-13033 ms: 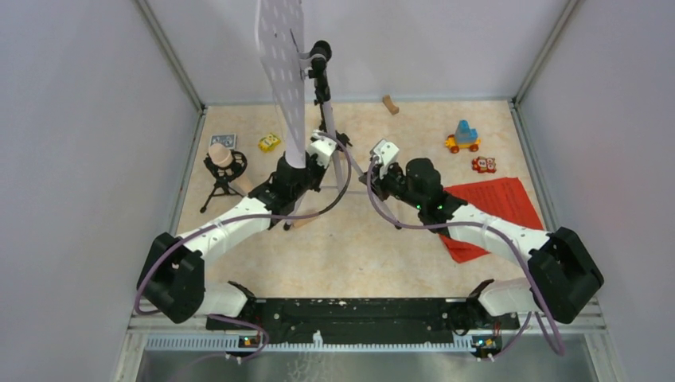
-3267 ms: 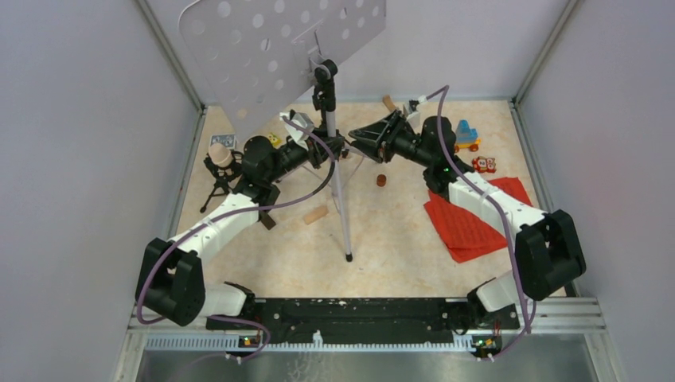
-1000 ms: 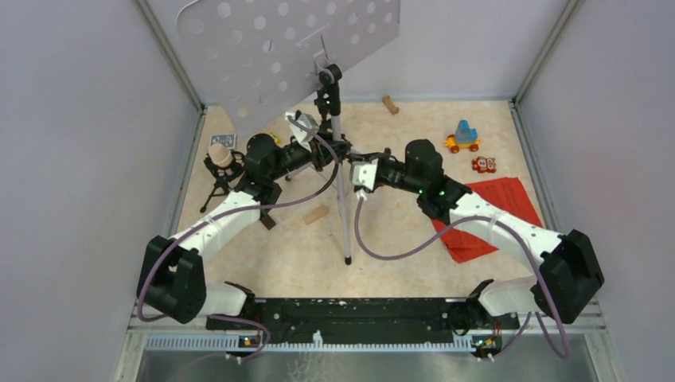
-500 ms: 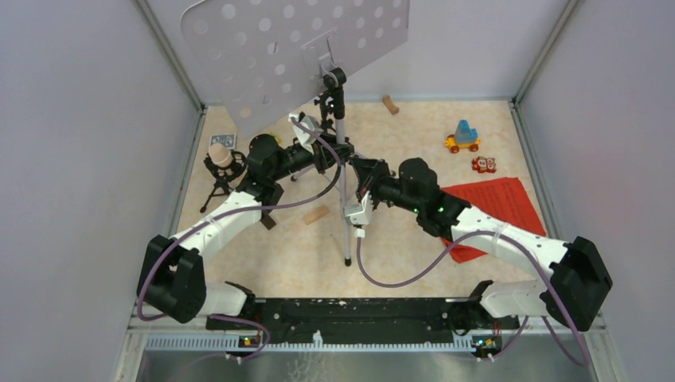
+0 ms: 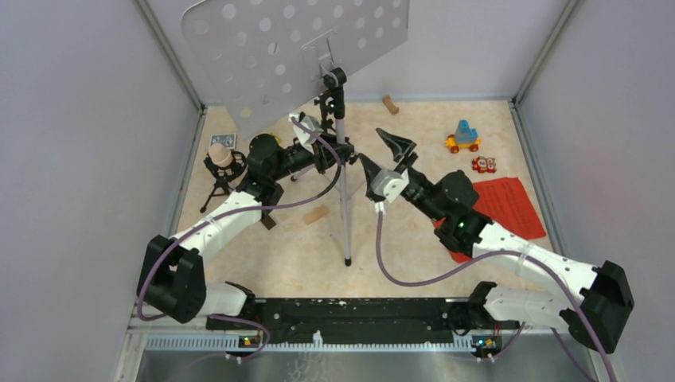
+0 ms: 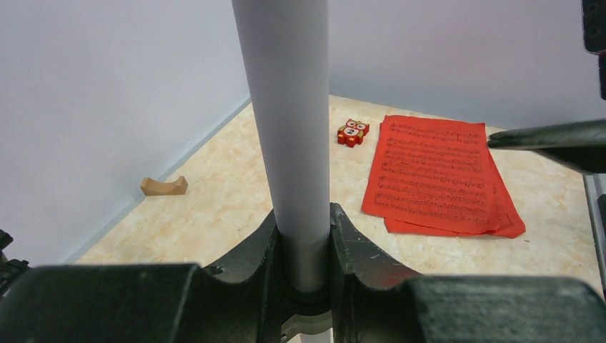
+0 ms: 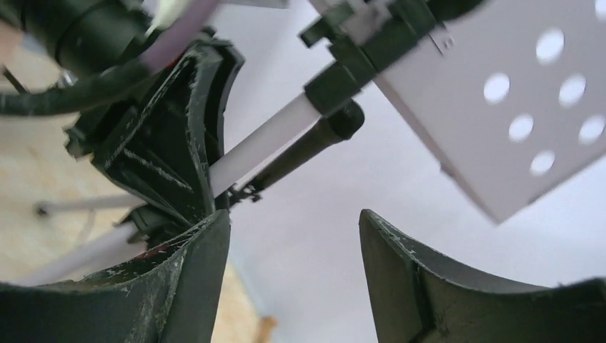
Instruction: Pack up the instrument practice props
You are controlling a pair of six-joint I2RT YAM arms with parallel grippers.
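The music stand's white perforated desk (image 5: 294, 48) rises at the back on a silver pole (image 5: 343, 191). My left gripper (image 5: 333, 154) is shut on that pole. In the left wrist view the pole (image 6: 286, 128) sits clamped between both fingers (image 6: 357, 250). My right gripper (image 5: 372, 146) stands open just right of the pole, holding nothing. From the right wrist, the desk (image 7: 514, 107) and pole (image 7: 264, 139) show beyond its open gripper (image 7: 293, 225). Red sheet-music pages (image 5: 509, 203) lie at the right. A beige microphone on a small black tripod (image 5: 221, 161) stands at the left.
Tan wooden blocks lie near the stand's legs (image 5: 316, 214) and by the back wall (image 5: 389, 104). A toy car and a small red owl toy (image 5: 483, 165) sit at the back right. A small blue card (image 5: 223, 140) lies behind the microphone. Walls close in on three sides.
My right gripper, shut beside the pole a second ago, has opened and swung away to the right of it, tips pointing up and back. The left gripper still holds the pole.
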